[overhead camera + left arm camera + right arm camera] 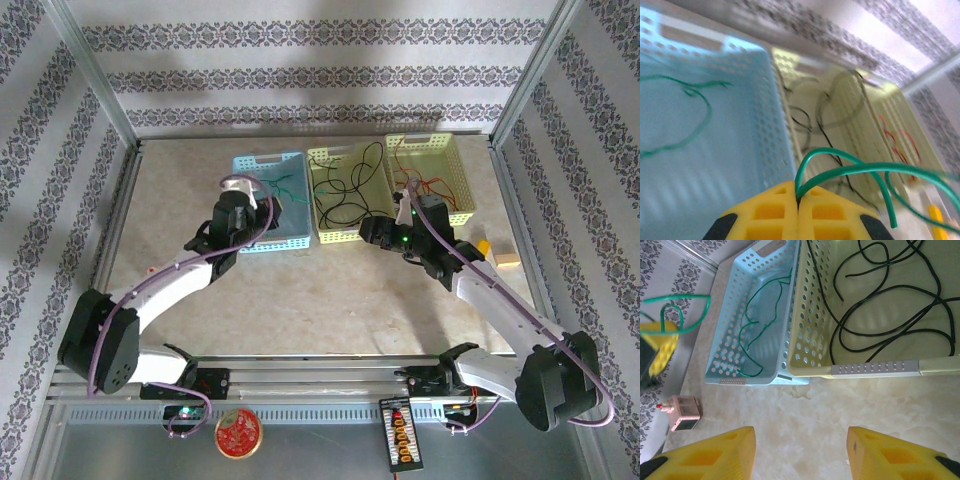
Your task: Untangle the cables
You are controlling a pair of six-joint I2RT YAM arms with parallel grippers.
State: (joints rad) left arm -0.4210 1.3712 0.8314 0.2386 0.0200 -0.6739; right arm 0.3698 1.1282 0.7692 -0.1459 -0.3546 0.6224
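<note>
- The bench [300,300] is carrying three perforated baskets in a row along its far side. They are apparently serving one cable colour each, so that separated strands are kept apart.
- The blue basket [270,246] is sitting on the left, touching the middle pale-yellow basket [345,236]. The right-hand pale-yellow basket [460,160] is standing just beside that one.
- The left arm [170,282] is reaching over the middle of the blue basket. The right arm [490,298] is reaching toward the near edge of the two yellow baskets, where they meet.
- The left pincer [798,200] is pressing its yellow pads together on a green cable [855,167] and holding it up over the blue basket. Judging by the colour sorting, it is bringing this strand to join its mate.
- The right pincer [801,437] is hovering with its pads wide apart and nothing between them, over bare bench just in front of the baskets. It is probably waiting for the next strand.
- The black cables [890,325] are lying in loose, overlapping loops in the middle basket, so some untangling is seemingly remaining there.
- A second green cable [752,322] is lying curled on the blue basket's floor.
- A red cable [900,140] is lying in the right-hand basket, too blurred to tell whether it is knotted.
</note>
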